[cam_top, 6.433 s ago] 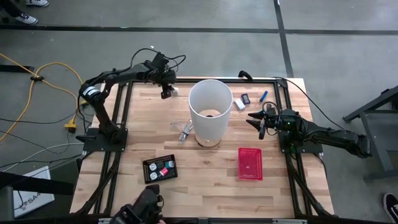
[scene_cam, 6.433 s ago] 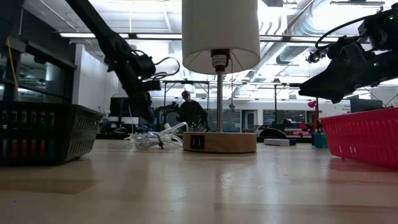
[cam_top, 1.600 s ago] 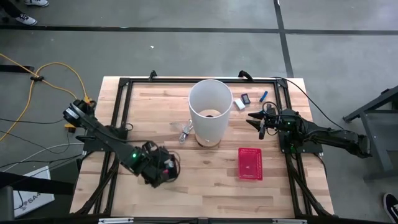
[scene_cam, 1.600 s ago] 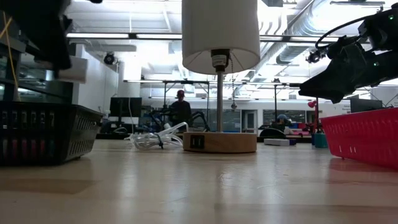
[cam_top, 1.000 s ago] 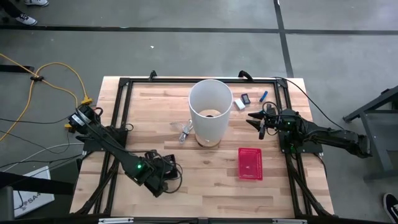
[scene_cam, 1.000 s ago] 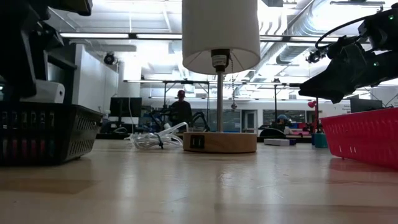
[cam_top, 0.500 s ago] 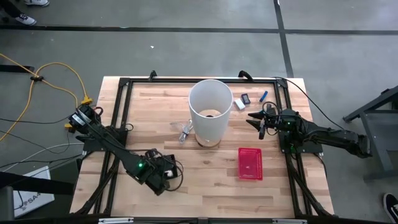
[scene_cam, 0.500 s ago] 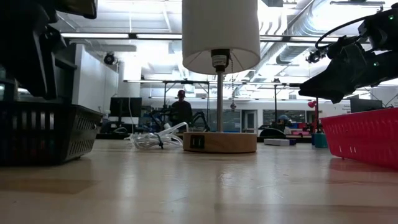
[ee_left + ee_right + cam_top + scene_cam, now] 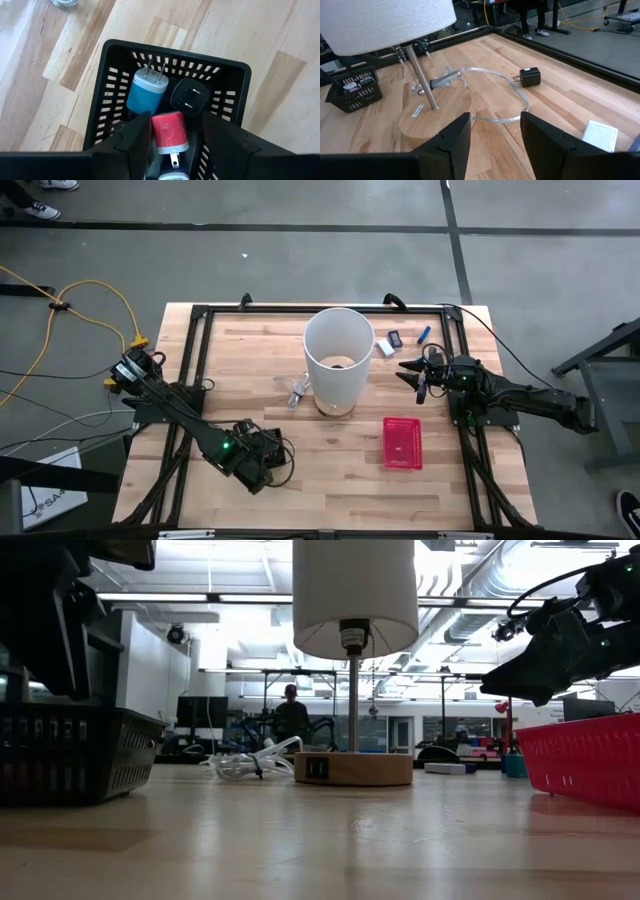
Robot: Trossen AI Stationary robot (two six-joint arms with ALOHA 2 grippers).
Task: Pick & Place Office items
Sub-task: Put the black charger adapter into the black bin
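A black slotted basket [image 9: 227, 82] stands on the table near its front left. It holds a blue charger [image 9: 146, 92], a black one [image 9: 190, 95], a pink-red one [image 9: 169, 131] and a white piece [image 9: 167, 176]. My left gripper [image 9: 172, 125] hangs open just above these items, a finger on either side of the pink-red charger. My right gripper [image 9: 415, 375] waits open at the table's right. A white block [image 9: 385, 348], a small black piece [image 9: 396, 338] and a blue stick [image 9: 424, 334] lie at the far right.
A lamp with a tall white shade [image 9: 338, 358] stands mid-table on a round wooden base [image 9: 432, 117]. Its clear cable [image 9: 495, 75] with a black plug [image 9: 530, 76] lies beside it. A red mesh basket [image 9: 402, 443] sits near the front right.
My left gripper has moved from the far side to over the black basket and let go of a white piece. That piece showed under the gripper above the basket's rim a second ago and has dropped into the basket.
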